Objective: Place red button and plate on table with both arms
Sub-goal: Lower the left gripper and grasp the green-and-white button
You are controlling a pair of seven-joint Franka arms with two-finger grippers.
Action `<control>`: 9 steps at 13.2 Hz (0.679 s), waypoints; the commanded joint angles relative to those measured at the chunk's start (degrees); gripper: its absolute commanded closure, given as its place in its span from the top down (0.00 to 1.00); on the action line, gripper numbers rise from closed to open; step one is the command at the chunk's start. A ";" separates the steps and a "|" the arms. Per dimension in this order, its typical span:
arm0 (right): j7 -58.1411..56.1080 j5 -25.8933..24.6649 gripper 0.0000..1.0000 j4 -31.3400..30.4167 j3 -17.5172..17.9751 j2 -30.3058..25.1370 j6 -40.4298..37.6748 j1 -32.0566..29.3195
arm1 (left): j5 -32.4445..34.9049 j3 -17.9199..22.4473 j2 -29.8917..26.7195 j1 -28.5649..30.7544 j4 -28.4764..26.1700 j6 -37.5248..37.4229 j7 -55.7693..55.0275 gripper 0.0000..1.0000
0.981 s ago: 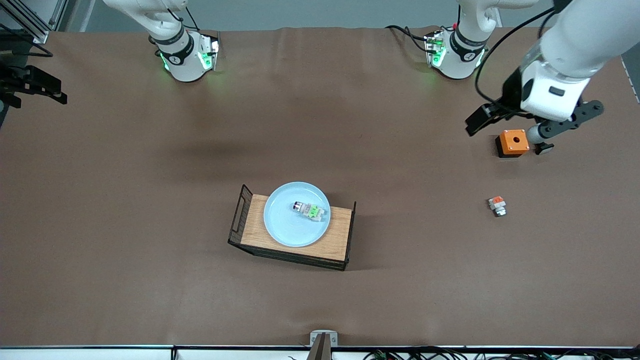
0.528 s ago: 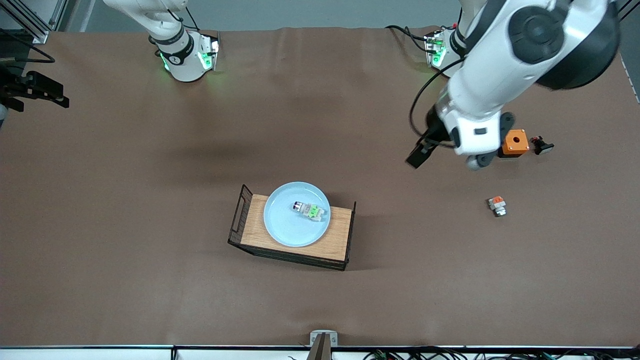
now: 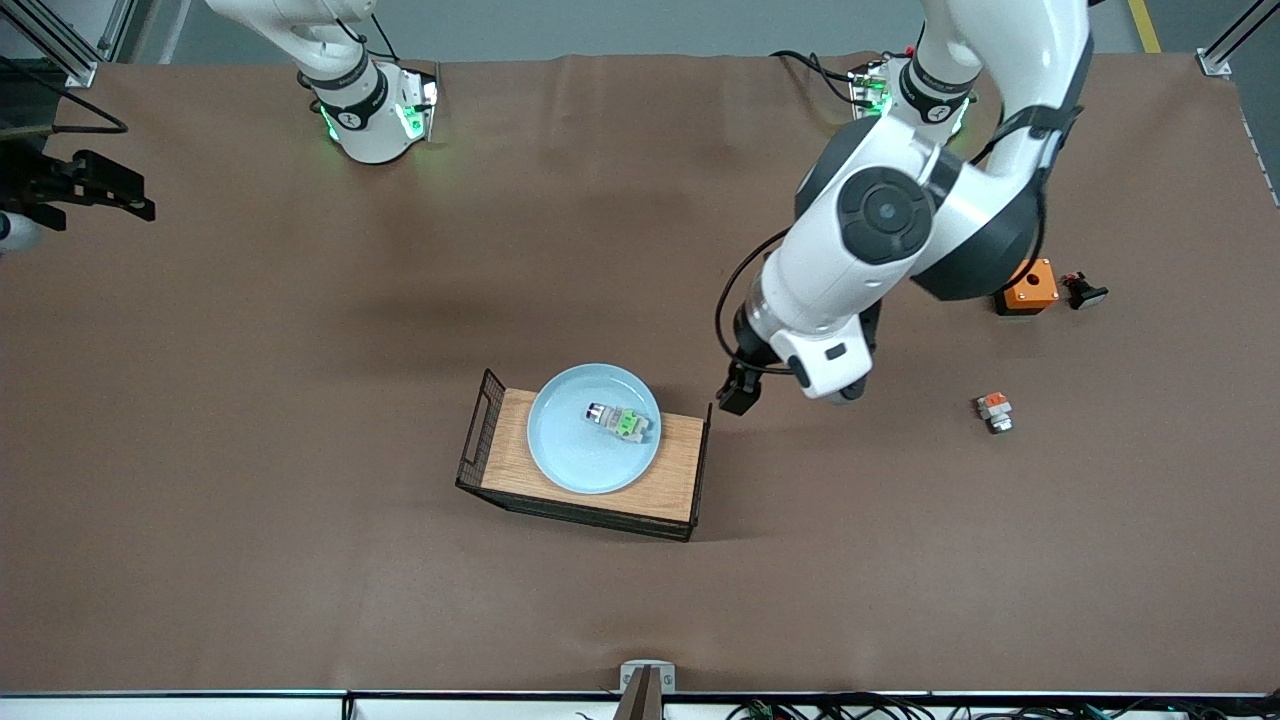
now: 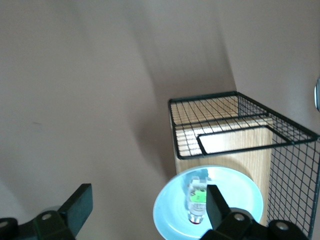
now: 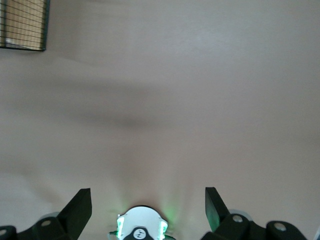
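— While the left gripper point(image 4: 145, 212) hangs with its jaws spread and empty, where has it got to?
— It has swung in from over the small orange box with a hole point(image 3: 1028, 287) and now hovers over the counter point(image 3: 250, 520), the brown cloth-covered surface, just off the wire end of the wooden tray with black wire ends point(image 3: 676, 472).
— And the task's things?
— Untouched. The tiny white-grey red button with its green block point(image 3: 620, 420) lies in the round pale blue plate point(image 3: 580, 465), which sits on the tray.
— The right gripper point(image 5: 147, 212)?
— Jaws released too, waiting up over the counter's edge at the right arm's end.
— So what does the swing mean?
— I'd judge the left arm is closing in for the first pick; nothing is placed yet.
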 commanded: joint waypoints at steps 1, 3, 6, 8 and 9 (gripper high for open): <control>1.02 3.51 1.00 0.98 -0.19 2.14 -0.49 -0.35 | -0.86 0.95 3.66 -2.29 4.49 1.68 -1.00 1.00; 4.25 5.96 1.00 0.98 -0.19 3.45 -0.40 -0.17 | -0.86 1.04 5.60 -3.79 5.37 3.79 -0.92 1.00; 9.35 9.91 1.00 0.98 -0.11 5.82 0.04 0.45 | -0.86 0.95 7.88 -5.37 5.98 7.40 0.40 1.00; 12.96 12.56 1.00 0.98 -0.19 7.06 0.13 0.44 | -0.86 1.04 10.86 -6.68 9.39 7.84 1.11 1.00; 14.37 12.57 1.00 0.98 -0.11 7.41 0.65 0.62 | -0.86 1.12 12.09 -7.04 10.63 8.37 1.11 1.00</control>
